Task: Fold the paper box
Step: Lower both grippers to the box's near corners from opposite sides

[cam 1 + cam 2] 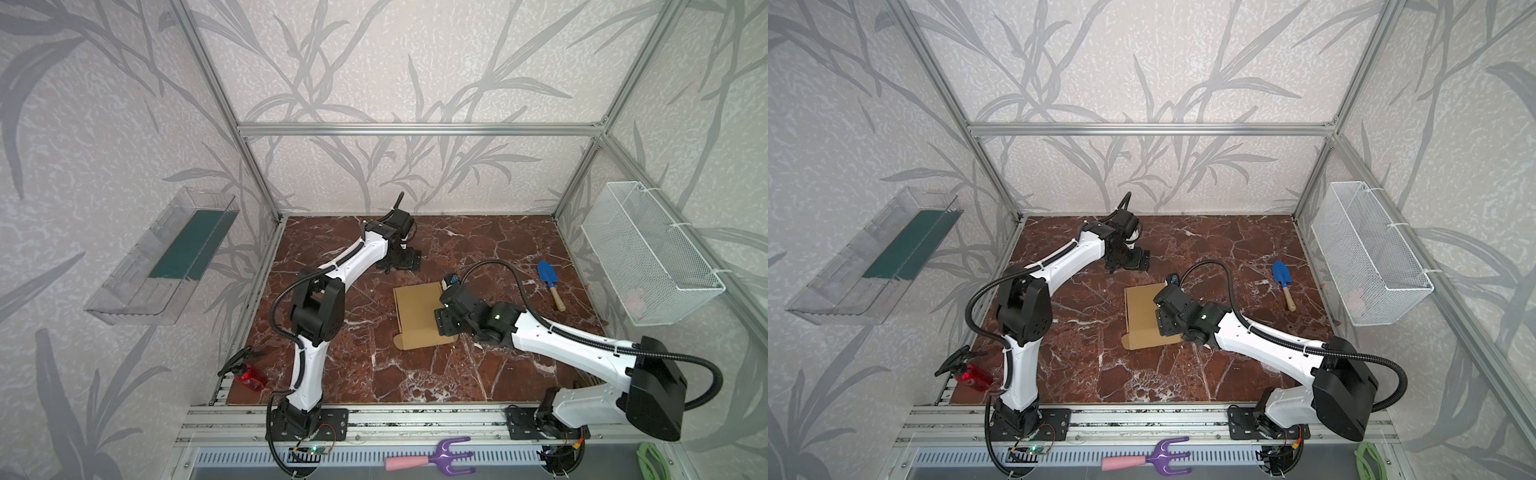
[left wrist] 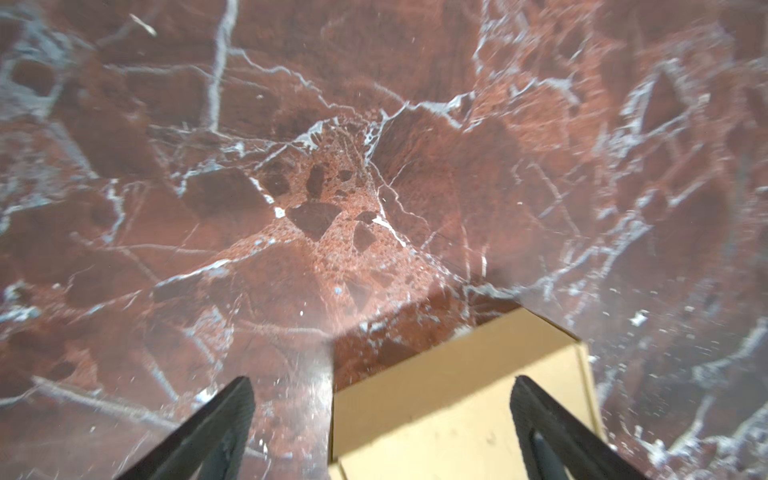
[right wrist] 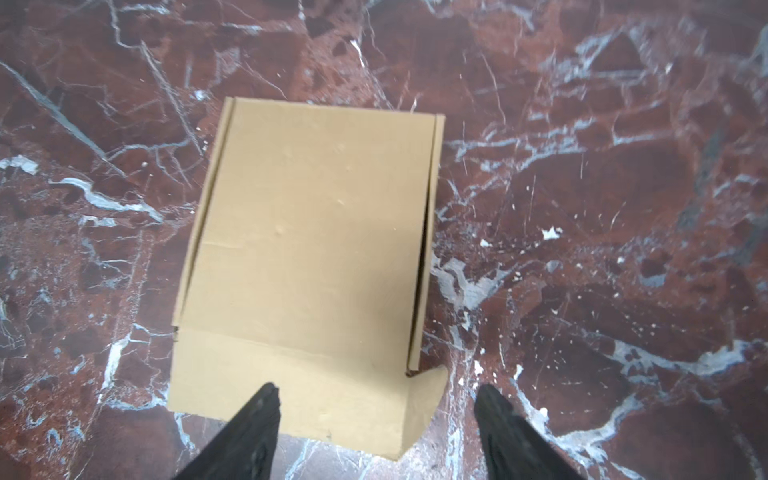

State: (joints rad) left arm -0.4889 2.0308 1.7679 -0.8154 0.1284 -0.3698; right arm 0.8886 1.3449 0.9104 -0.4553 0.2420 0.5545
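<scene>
The paper box (image 1: 417, 316) (image 1: 1141, 318) lies closed and flat on the red marble table, tan and unmarked, with a rounded tab (image 3: 428, 395) sticking out at one corner. My right gripper (image 1: 444, 322) (image 1: 1165, 322) hovers over the box's right part. In the right wrist view the right gripper (image 3: 378, 388) is open above the paper box (image 3: 311, 249), nothing between its fingers. My left gripper (image 1: 407, 262) (image 1: 1133, 259) stands just behind the box, apart from it. In its wrist view the left gripper (image 2: 382, 380) is wide open, and a corner of the paper box (image 2: 457, 395) shows between the fingers, unheld.
A blue trowel (image 1: 548, 282) lies right of the box. A red spray bottle (image 1: 249, 374) sits at the table's front left corner. A white mesh basket (image 1: 648, 257) hangs on the right wall and a clear bin (image 1: 166, 257) on the left. A purple hand rake (image 1: 436, 459) lies on the front rail.
</scene>
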